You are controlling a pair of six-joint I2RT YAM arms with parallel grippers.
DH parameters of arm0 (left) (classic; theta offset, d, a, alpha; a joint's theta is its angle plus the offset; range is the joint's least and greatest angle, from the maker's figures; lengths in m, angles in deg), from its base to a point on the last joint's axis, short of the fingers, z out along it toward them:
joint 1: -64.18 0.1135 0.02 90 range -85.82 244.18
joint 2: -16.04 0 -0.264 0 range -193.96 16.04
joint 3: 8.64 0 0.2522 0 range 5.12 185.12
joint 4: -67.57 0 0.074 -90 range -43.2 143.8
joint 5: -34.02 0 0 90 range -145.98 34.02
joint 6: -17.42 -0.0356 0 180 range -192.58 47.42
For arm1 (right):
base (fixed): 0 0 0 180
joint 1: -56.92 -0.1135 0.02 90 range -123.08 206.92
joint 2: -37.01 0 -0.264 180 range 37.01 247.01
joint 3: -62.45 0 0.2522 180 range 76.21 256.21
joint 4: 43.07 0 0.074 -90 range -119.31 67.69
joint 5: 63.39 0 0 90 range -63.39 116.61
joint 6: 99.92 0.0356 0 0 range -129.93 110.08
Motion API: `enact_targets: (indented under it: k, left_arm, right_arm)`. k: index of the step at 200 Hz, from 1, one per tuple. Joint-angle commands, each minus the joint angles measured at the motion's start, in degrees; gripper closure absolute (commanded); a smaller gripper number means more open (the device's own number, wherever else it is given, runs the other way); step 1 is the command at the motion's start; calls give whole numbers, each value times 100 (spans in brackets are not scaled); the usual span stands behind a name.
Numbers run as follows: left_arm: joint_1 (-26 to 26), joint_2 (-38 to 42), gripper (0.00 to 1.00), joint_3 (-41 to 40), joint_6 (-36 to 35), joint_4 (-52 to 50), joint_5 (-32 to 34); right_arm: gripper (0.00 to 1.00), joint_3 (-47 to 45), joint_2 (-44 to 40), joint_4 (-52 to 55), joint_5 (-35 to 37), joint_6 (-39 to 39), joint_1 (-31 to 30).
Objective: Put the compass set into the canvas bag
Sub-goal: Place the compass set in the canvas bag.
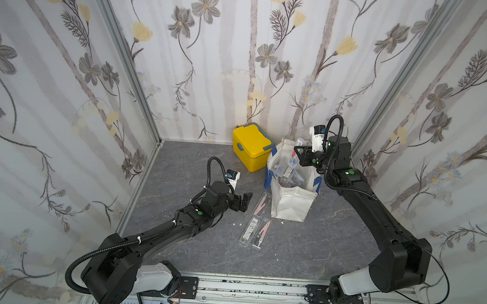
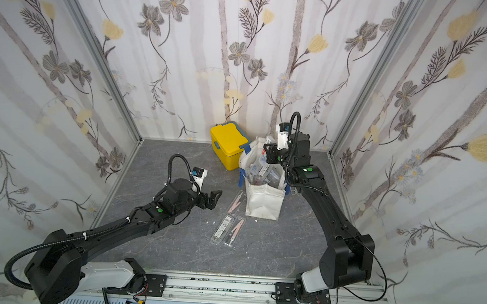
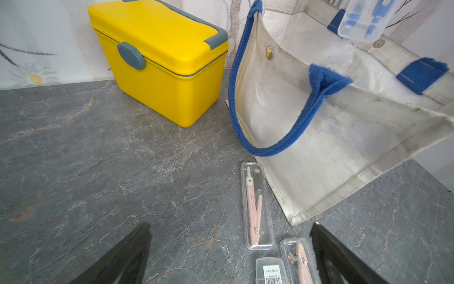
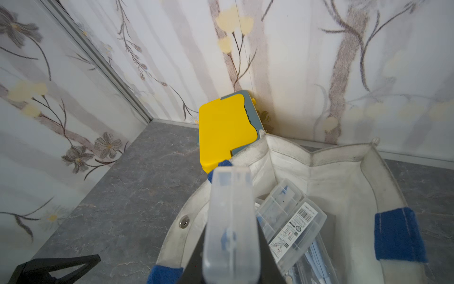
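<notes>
Grey tabletop (image 1: 200,243), barcoded case (image 1: 249,230) (txt illegible)

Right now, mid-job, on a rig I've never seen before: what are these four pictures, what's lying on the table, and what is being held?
You are seeing two black robot arms, left and right, at a grey table. The two wide pictures are nearly identical overhead views. The other two come from a camera on each arm's wrist.

The left gripper is open and empty, well above the table. Three clear compass cases lie near it: a pink case at the bag's foot, a second pink case and a barcode-up case.

The canvas bag stands open beside the yellow box, with several cases inside. The right gripper is shut on a blue-compass case, over the bag's opening.
</notes>
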Motion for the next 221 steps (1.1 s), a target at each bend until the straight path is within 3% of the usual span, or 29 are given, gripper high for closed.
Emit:
enact_targets:
  k: [1,82,142,221]
  left_arm:
    - [7,-17,0,1,125,194,-19]
    - [6,-154,0,-53,213,149,-29]
    - [-17,-404,0,112,259,-252,-56]
    - [-284,-896,0,581,93,-1135,226]
  right_arm:
    - [81,8,241,380,-83,-183,-11]
    - [80,521,1281,1184,94,-331,-243]
    - [67,1131,1908,1680,492,-376,-272]
    - [49,1245,1743,1514,674,-478,-257]
